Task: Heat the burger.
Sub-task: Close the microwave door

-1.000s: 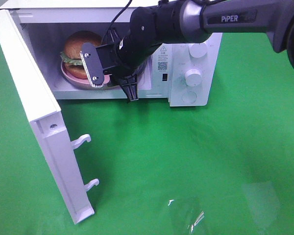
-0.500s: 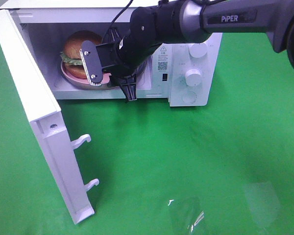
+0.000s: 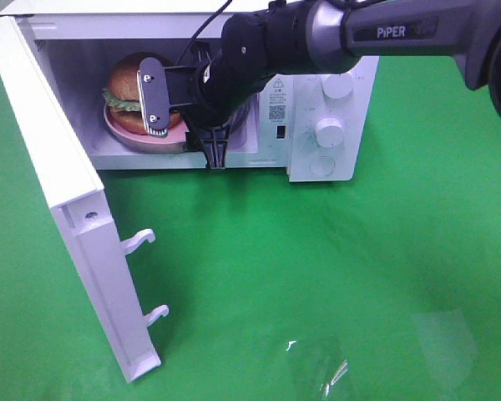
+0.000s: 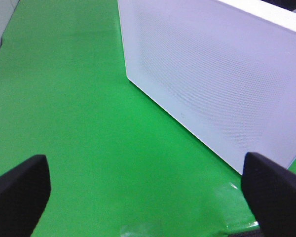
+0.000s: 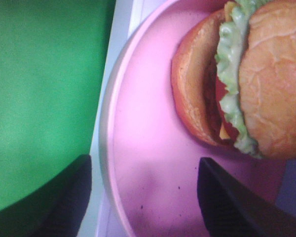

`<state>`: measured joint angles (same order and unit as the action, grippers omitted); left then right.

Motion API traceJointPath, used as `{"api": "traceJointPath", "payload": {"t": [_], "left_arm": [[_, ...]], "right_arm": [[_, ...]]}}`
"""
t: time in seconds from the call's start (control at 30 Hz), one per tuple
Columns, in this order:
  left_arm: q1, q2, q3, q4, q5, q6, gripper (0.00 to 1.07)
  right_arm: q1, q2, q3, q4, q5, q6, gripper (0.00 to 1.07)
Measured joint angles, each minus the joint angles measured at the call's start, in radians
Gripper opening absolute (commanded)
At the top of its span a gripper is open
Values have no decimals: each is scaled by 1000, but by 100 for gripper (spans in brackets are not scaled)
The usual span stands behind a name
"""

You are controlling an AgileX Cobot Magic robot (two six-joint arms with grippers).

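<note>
From the high camera, a boxy white microwave oven (image 3: 326, 125) stands on a bright green cloth (image 3: 317, 276), its flat white door (image 3: 58, 192) swung wide open on the left. Inside sits the burger (image 3: 127, 77), with a glossy golden-brown round bun over frilly green lettuce, on a round pink plate (image 3: 121, 134). A black arm (image 3: 275, 38) reaches in from the right, and the right gripper (image 3: 184, 147) hangs at the plate's near edge, jaws parted and clamping nothing. The left wrist camera shows the left gripper (image 4: 148, 190) with its two dark fingers (image 4: 19, 190) spread far apart over the green cloth (image 4: 64, 98). Nothing lies between them, and the door's perforated white outer face (image 4: 212, 79) stands ahead. In the right wrist camera, the burger (image 5: 266, 84) rests on the pink plate (image 5: 153, 148) beyond the right gripper (image 5: 145, 202). The plate's rim passes between the dark fingers (image 5: 64, 197), which stand apart without pinching it.
</note>
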<state>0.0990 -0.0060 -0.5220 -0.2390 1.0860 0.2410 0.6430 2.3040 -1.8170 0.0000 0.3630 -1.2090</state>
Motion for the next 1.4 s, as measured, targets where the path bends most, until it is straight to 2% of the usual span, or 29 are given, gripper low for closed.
{"api": "traceJointPath", "payload": {"t": [0.27,0.47,0.87,1.4], "left_arm": [[0,0,0,0,0,0,98],[0,0,0,0,0,0,98],[0,0,0,0,0,0,98],[0,0,0,0,0,0,98]], "right_arm": [[0,-10,0,-21,-1,50,64],[6,-36,1,-20,72,143,79],[51,-89,0,-17,123,167,77],[110,-136,1,10,326,205,76]]}}
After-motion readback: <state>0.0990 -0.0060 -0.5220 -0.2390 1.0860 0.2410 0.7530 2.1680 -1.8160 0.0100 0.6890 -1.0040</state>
